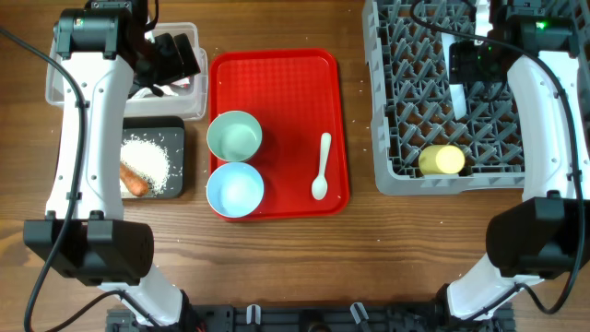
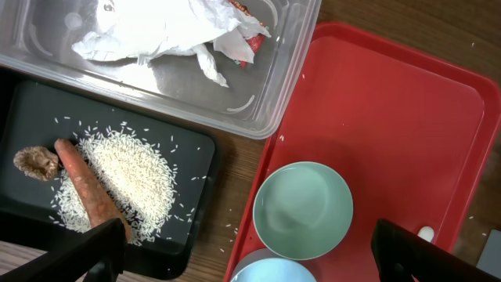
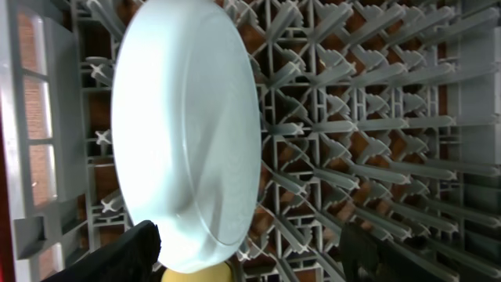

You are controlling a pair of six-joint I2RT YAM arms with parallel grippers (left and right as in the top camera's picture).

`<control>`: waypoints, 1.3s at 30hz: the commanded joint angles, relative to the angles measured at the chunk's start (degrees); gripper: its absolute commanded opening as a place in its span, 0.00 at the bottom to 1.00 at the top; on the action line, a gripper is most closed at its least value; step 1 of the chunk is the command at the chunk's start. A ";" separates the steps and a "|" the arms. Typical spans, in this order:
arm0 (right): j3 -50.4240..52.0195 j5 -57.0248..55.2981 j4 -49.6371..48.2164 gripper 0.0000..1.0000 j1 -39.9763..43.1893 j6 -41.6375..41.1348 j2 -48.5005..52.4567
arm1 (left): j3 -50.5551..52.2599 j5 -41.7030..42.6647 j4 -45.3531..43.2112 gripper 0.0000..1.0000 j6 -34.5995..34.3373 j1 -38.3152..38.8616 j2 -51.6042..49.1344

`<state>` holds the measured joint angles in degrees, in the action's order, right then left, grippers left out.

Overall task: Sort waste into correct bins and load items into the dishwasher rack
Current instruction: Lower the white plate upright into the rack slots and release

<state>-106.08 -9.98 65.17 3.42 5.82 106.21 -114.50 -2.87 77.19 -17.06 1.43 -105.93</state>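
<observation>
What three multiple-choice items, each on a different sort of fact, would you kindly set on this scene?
1. The plate in the rack is: A lying flat; B standing on edge; C broken in two.
2. How many bowls are on the red tray? A one; B three; C two.
3. The carrot lies: A in the black tray; B in the rack; C on the red tray.

Answers: 1 B, since the overhead view shows it only as a thin sliver; 2 C, since a mint one and a blue one sit side by side; 3 A, since it lies against the rice there.
</observation>
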 commanded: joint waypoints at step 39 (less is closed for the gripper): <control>-9.16 19.76 -3.04 1.00 13.25 -10.58 -6.19 | -0.57 0.70 0.02 1.00 0.28 0.00 0.13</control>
<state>-111.68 3.14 62.41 17.32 -3.88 107.13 -114.50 -2.90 77.19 -17.06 1.43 -105.93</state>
